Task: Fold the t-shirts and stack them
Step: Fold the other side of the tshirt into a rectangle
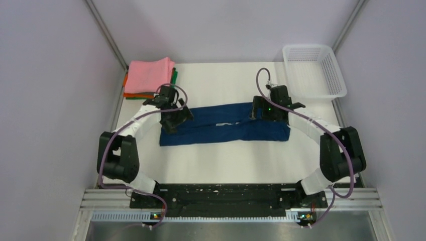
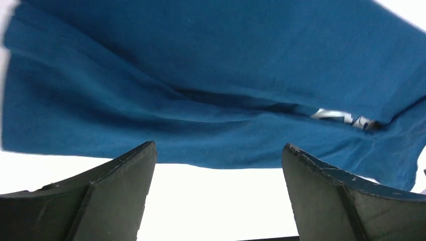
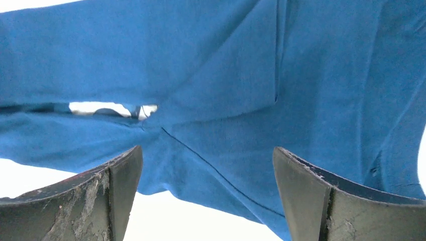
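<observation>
Left hand (image 2: 218,150) spread wide over the creased blue t-shirt (image 2: 201,70).

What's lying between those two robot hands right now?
The middle of the navy t-shirt, small white print showing, stretches flat between the left arm's fingers and the right arm's fingers; the top view shows it.

The white table (image 1: 226,160) carries 3 things. Across its middle lies a navy t-shirt (image 1: 221,131), folded into a long band that runs from 9 o'clock to 3 o'clock and rests flat on the surface. A bit of white print (image 1: 227,124) shows along its fold. At 10 o'clock, in the far left corner, sits a stack of folded shirts: a pink shirt (image 1: 149,75) on top, with an orange shirt (image 1: 138,95) and a green shirt (image 1: 174,76) showing only edges beneath. At 2 o'clock a white mesh basket (image 1: 335,75) stands at the far right corner, apart from the navy t-shirt.
</observation>
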Controlling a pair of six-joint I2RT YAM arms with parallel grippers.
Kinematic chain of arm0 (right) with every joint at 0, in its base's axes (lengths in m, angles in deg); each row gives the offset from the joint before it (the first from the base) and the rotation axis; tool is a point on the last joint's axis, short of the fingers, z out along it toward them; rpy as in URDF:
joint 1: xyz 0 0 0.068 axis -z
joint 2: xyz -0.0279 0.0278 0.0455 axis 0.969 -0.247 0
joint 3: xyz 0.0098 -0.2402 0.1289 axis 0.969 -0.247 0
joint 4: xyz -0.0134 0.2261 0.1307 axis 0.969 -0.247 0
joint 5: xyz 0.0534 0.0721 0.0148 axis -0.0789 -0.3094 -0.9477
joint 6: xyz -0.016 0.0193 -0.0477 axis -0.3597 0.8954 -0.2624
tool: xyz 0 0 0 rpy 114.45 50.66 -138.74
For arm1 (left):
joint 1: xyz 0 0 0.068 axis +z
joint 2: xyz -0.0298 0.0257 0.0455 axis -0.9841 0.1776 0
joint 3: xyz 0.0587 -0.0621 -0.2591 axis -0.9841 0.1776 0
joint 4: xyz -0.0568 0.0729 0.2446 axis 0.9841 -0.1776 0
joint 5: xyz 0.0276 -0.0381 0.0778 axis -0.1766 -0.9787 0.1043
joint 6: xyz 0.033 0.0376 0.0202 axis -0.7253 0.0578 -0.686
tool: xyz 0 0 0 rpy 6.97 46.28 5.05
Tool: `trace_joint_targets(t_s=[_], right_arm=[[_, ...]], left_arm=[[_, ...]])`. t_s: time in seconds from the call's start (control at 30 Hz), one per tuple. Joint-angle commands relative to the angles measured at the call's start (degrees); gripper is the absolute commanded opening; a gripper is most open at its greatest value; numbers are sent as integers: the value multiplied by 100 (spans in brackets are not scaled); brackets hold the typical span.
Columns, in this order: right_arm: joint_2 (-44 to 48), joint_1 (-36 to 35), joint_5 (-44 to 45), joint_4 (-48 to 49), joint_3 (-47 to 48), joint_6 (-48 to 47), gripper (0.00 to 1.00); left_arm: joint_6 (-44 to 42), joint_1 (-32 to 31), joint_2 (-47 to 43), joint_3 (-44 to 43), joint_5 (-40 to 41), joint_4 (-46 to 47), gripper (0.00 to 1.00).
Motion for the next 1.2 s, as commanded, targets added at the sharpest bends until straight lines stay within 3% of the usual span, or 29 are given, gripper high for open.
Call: trace_joint_targets(t_s=[0.0,0.23,0.47,0.83,1.03,1.17], right_arm=[[-156,20,-510,862,-196,401,99],[-986,10,-334,1461,209,475,99],[-1692,-192,-493,1586,759,664,99],[-2250,-597,-655,1818,2098,863,99],[-1529,-561,536,1397,1289,788,99],[-1142,-203,673,1289,582,890,99]], left_arm=[[-261,-156,322,32,-349,559,99],[-268,-156,753,-149,-352,667,99],[-283,-117,519,-180,229,225,99],[-241,-113,298,-138,275,3,99],[-252,-113,112,63,310,-2,99],[-295,-119,91,392,91,439,99]])
